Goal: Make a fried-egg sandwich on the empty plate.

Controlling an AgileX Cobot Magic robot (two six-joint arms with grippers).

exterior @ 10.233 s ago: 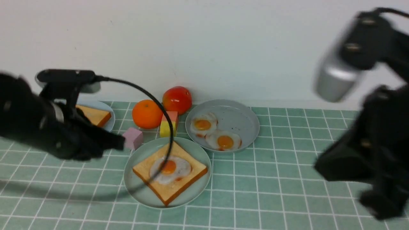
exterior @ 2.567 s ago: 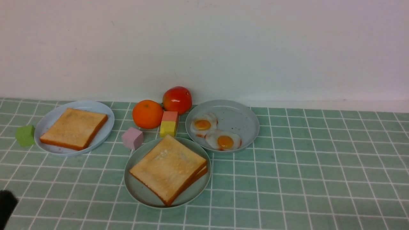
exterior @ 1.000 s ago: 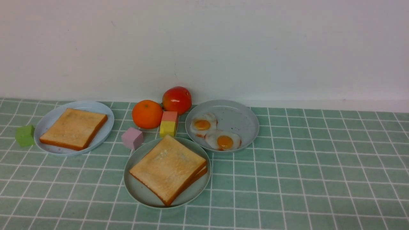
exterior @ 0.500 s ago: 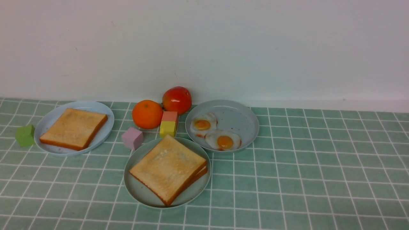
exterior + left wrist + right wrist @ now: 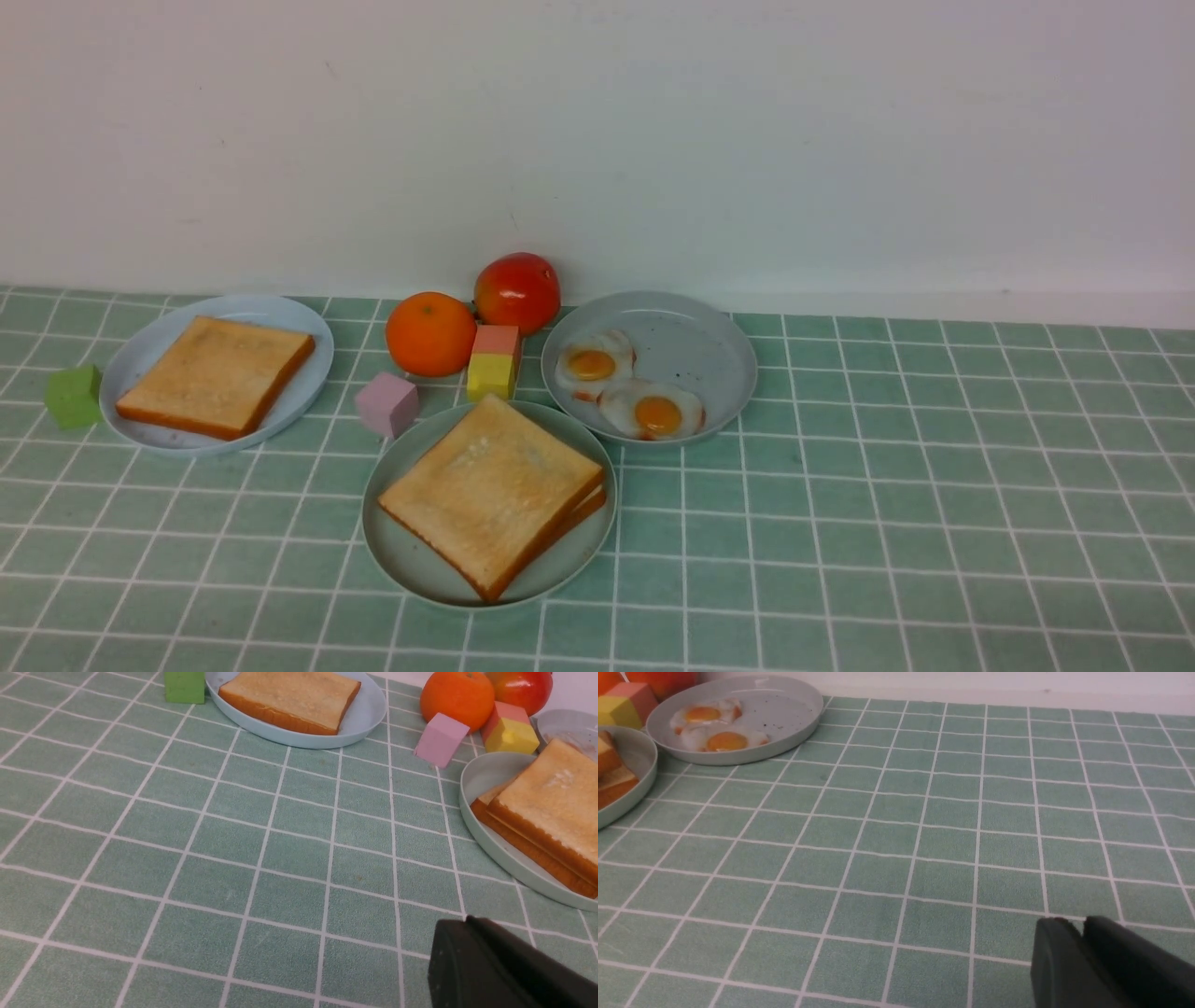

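The mint-green plate [image 5: 403,560] sits front centre and holds the sandwich: a top toast slice [image 5: 490,490] over a lower slice whose corner [image 5: 590,506] shows; the egg between them is hidden. The plate [image 5: 486,770] and stacked toast [image 5: 551,812] also show in the left wrist view. My left gripper [image 5: 467,921] is shut and empty, over bare cloth beside the plate. My right gripper [image 5: 1078,924] is part open and empty, over bare cloth well away from the plates. Neither gripper shows in the front view.
A blue-grey plate [image 5: 308,378] at the left holds one toast slice [image 5: 217,375]. Another plate [image 5: 709,345] behind holds two fried eggs [image 5: 625,387]. An orange [image 5: 430,332], a tomato [image 5: 518,291], a pink cube [image 5: 387,403], a pink-and-yellow block [image 5: 493,362] and a green cube [image 5: 73,396] stand around them.
Since ten seconds ago a second toast slice covers the egg on the mint-green plate and both arms have left the front view. Nothing has moved in the last second.
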